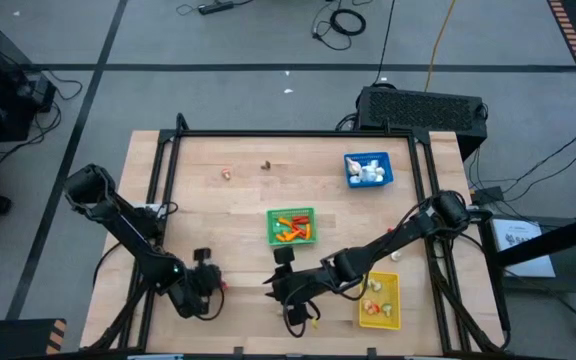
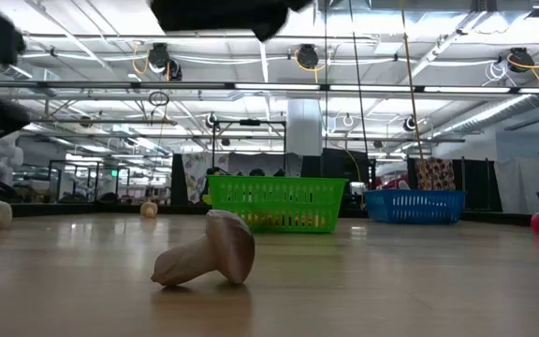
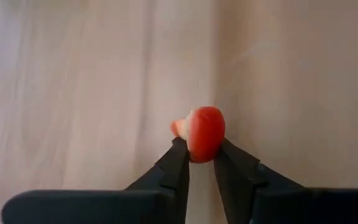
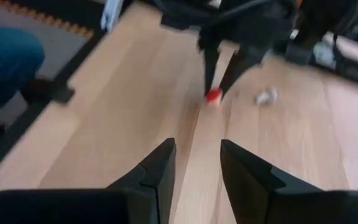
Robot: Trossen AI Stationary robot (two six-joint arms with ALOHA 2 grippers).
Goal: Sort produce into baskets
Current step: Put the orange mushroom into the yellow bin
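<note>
A small red piece [image 3: 204, 132] of produce sits pinched between the fingertips of the left gripper [image 3: 200, 151], low over the table's [image 1: 218, 215] near-left area; the right wrist view shows the same red bit [image 4: 214, 95] at those fingertips, with a pale piece [image 4: 266, 96] lying just beside it on the wood. The right gripper [image 4: 196, 163] hovers near the near edge's middle, its fingers spread with nothing between them.

Three baskets stand on the table: the green basket [image 1: 291, 227] at the centre holds orange and red pieces, the blue basket [image 1: 368, 169] toward the far-right corner holds white ones, and the yellow basket [image 1: 379, 300] by the near-right corner holds a few mixed pieces.

Two loose pieces lie toward the far edge: a pale one [image 1: 227, 175] and a brown mushroom [image 2: 207, 249]. Another white piece [image 1: 395, 256] rests between the blue and yellow baskets. No writing is legible.
</note>
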